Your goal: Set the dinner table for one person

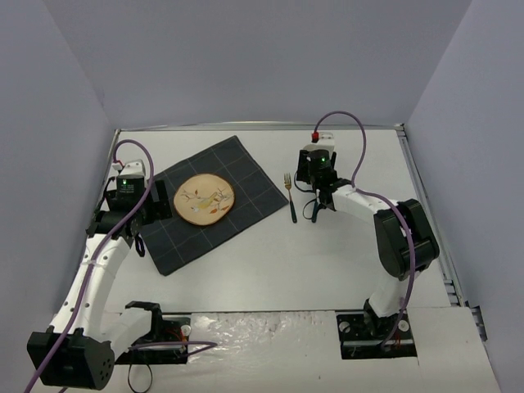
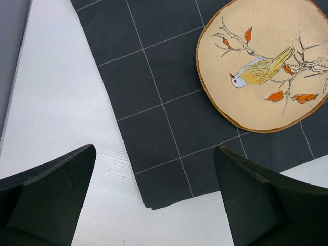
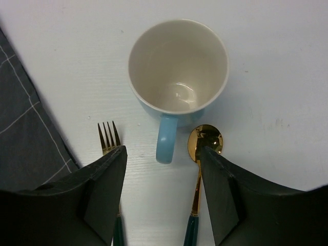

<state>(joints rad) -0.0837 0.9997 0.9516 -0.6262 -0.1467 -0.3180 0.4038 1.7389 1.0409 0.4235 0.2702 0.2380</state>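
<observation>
Round speckled plate, gridded cloth placemat, white dinner table

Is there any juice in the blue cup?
No, the cup is empty, and its bare white bottom shows in the right wrist view.

Overhead view, wrist close-ups down onto table
</observation>
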